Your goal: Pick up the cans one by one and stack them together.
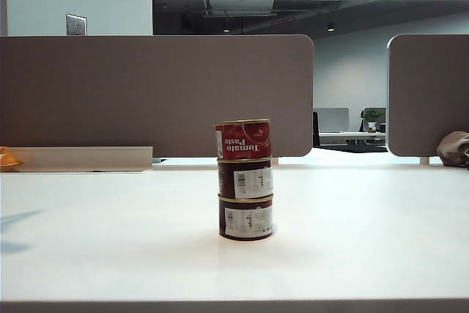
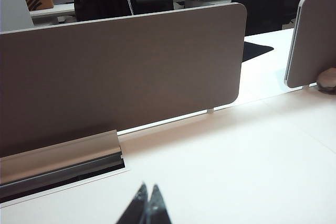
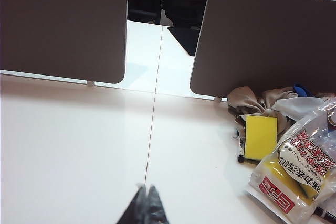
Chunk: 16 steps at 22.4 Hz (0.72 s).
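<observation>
So the three cans are stacked in one column near the middle of the white table (image 1: 110,254) in the exterior view. Bottom can (image 1: 245,218) is dark maroon with a white barcode panel, the middle can (image 1: 245,178) is the same kind sitting square on it, and the red can (image 1: 243,140) is on top. Its label reads "Tomato Paste" but the writing is upside down, so that one's flipped. Gold rims show between each tier. Stack looks straight, no lean that I can see.

Neither arm shows in the exterior view. At about 9 o'clock from the stack, way off at the table's edge, there's a bit of something orange (image 1: 9,159), and at 3 o'clock a brownish lump (image 1: 454,148) by the grey divider (image 1: 154,93).

Left gripper (image 2: 147,209) sits over bare table in its wrist view, dark fingertips pressed together, gripping nothing. No can in that view.

Right gripper (image 3: 147,205) is the same deal, tips closed tight with nothing between them. Near it there's a yellow pad (image 3: 261,137), a black marker (image 3: 241,150) and a plastic bag (image 3: 296,174) with red-and-white printing I can't read, plus crumpled cloth (image 3: 257,100).
</observation>
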{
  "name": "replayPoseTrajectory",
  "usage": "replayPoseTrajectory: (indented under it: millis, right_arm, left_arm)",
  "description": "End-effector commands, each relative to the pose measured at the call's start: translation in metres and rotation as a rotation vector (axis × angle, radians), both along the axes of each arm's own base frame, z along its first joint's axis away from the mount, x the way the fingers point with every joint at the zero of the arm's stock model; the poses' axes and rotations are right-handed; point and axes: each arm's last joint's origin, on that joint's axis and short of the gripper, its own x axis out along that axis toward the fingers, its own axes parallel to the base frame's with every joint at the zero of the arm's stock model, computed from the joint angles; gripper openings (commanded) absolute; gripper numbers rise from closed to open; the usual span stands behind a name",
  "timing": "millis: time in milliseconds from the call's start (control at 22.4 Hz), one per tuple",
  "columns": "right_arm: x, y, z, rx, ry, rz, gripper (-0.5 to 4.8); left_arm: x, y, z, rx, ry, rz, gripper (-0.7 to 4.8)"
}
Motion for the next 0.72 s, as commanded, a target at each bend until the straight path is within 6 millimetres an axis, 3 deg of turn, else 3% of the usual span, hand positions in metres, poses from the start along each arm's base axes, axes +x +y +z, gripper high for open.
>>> replayPoseTrajectory:
  millis: [45, 179, 402, 536, 626, 715]
  right_arm:
    - [-0.002, 0.0, 0.004, -0.001, -0.027, 0.002, 0.0]
    - [-0.003, 0.0, 0.0, 0.0, -0.051, 0.002, 0.0]
    - [-0.007, 0.0, -0.023, 0.0, -0.067, 0.002, 0.0]
    - [-0.011, 0.0, -0.039, 0.0, -0.057, 0.002, 0.0]
    - [-0.015, 0.0, -0.058, 0.001, -0.087, 0.002, 0.0]
    - [-0.017, 0.0, -0.067, 0.002, -0.112, 0.002, 0.0]
  left_arm:
    - [0.0, 0.0, 0.0, 0.002, -0.007, -0.005, -0.05]
    - [-0.001, 0.0, 0.002, -0.01, -0.053, -0.004, -0.05]
    - [-0.001, 0.0, -0.005, -0.027, -0.12, -0.001, -0.05]
    - [-0.005, 0.001, -0.021, -0.022, -0.097, -0.001, -0.05]
    - [-0.012, 0.003, -0.051, -0.011, -0.056, -0.001, -0.05]
    - [-0.017, 0.004, -0.069, -0.006, -0.037, -0.001, -0.05]
